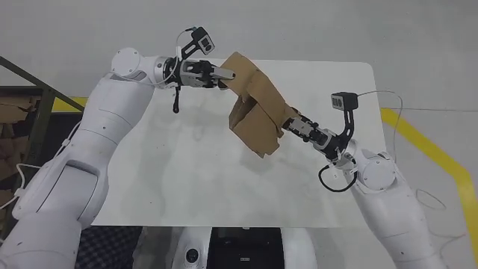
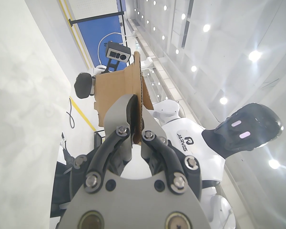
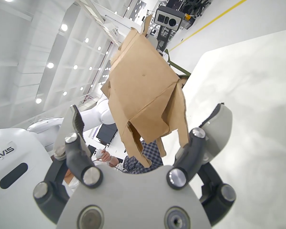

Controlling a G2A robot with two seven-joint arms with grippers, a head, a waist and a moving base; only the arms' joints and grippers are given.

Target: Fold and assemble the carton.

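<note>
Table [image 1: 187, 187]: one, white with rounded corners, the largest thing here.

One carton [image 1: 258, 108] of brown corrugated board hangs in the air over the far middle of that table, between the two arms and clear of the surface. It is only part folded. The body is a rough tube, and several loose flaps stick out at both ends. In the top view its long axis runs on a slant, from the far left, where the left arm has it, to the nearer right, where the other arm meets it. The nearer end, with its ragged open flaps, points at the right arm.

Two grippers attend it. The left gripper [image 2: 139, 106] is pinched tight on the thin edge of one flap of the carton [image 2: 112, 89], a pad on each face of the board. The right gripper [image 3: 146, 120] stands with its jaws spread wide. The dangling flaps of the carton [image 3: 140, 82] hang between them, and one flap lies just beside one finger [image 3: 217, 120]. I cannot tell whether it touches.
</note>
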